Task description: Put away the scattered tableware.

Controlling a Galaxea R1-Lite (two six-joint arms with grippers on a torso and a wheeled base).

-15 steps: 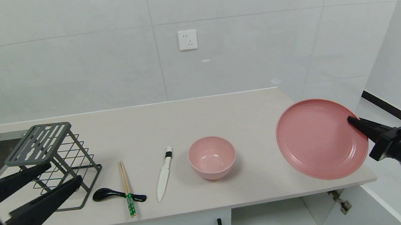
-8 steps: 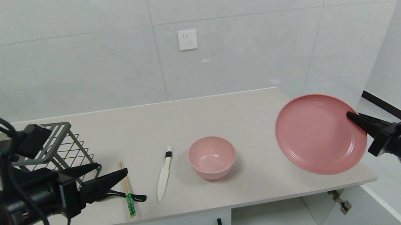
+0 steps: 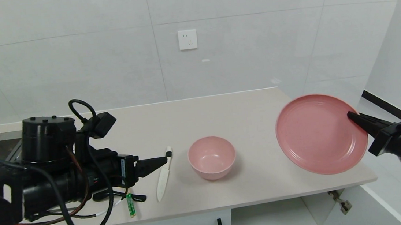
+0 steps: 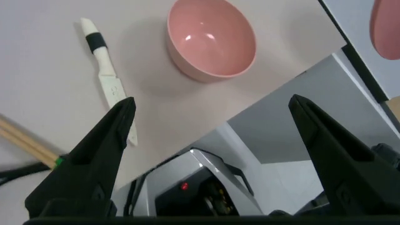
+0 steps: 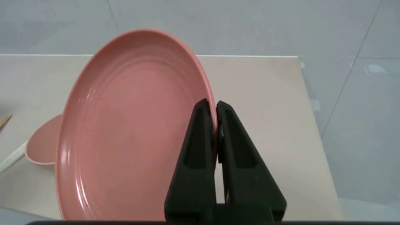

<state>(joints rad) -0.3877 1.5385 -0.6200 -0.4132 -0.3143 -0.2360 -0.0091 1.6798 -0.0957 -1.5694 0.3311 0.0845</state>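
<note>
At the near left, chopsticks [image 3: 131,205] and a black spoon [image 3: 139,197] lay on the table [image 3: 245,123]. The left jaws were spread wide just left of the white knife [image 3: 163,180]. Farther right sat the pink bowl [image 3: 212,157] — the right jaws pinched the tilted plate [image 3: 316,134] by its right rim.

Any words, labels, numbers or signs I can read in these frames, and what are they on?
No text here can be read.
Chopsticks: green printed band, marks too small to read.
White sticker on the left arm: too small to read.
Wall socket, plate, bowl, knife: no print seen.
</note>
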